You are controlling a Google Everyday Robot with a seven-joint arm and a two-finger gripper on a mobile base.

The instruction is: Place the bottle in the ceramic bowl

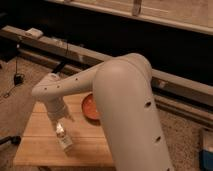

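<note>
White bulky arm point(125, 100) over most of the view. Upper part up from 5 o'clock, bent near the centre, then out toward 9 o'clock to a rounded joint, then down toward 6 o'clock over the wood. Row of small dark holes along its side.

Dark wall at 12 o'clock, with a long pale ledge point(190, 90) slanting from 10 o'clock down to 3 o'clock. Small white box point(34, 32) near the ledge's 10 o'clock end. Grey speckled carpet point(15, 107) at 9 o'clock and again at 3 o'clock.

Wooden surface point(35, 145) at 7 o'clock, pale planks, right part hidden behind the arm.

Orange bowl point(89, 107) on the surface's far side, near the centre of the view, right half covered by the arm.

Pincer point(59, 124) at the arm's end, low over the middle of the surface, just above the cap end of the bottle point(64, 141). Apart.

Bottle on the wood, seemingly lying, cap toward 11 o'clock, base toward 5 o'clock. Outside the bowl, at 7 o'clock from it, near but not touching.

Blue object point(207, 152) at the 4 o'clock edge, cut off.
</note>
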